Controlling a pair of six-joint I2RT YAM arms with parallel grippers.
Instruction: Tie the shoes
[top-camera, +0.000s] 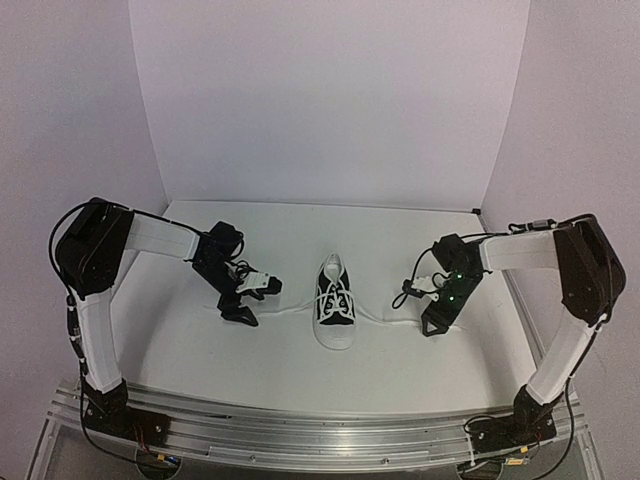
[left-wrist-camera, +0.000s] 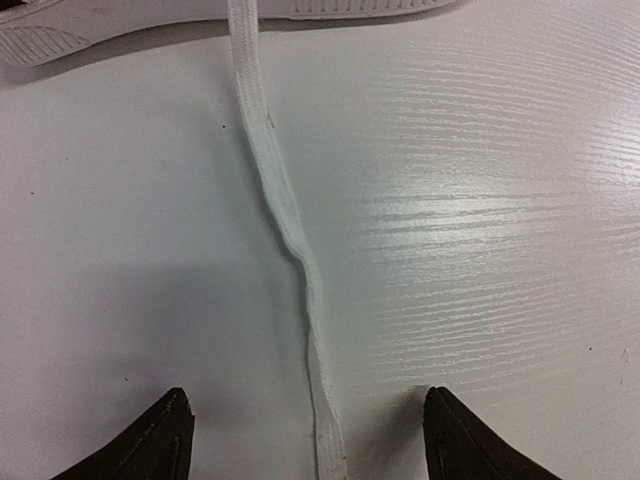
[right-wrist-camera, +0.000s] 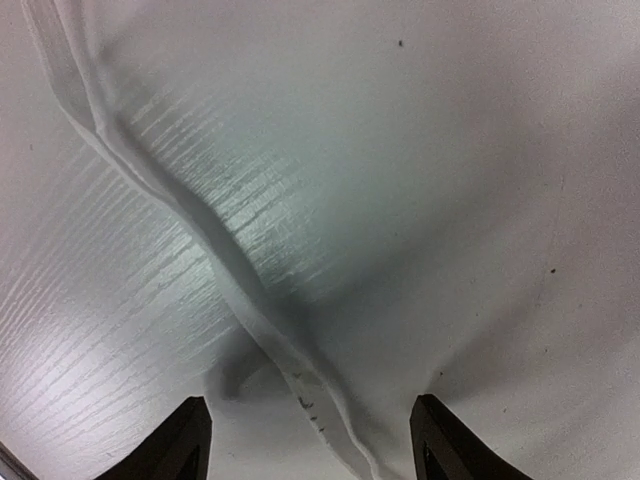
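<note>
Where white walls (top-camera: 330, 100) meet, glossy white table (top-camera: 200, 345), sneaker (top-camera: 334, 312) centred

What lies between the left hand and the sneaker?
One white lace, flat on the table, running from the sneaker into the open left hand; the left wrist view shows it.

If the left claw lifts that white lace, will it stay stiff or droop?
Likely droop: the lace lies flat and kinked on the table, so it looks limp. It seems thin and light, so the open left gripper might need a firm pinch.
</note>
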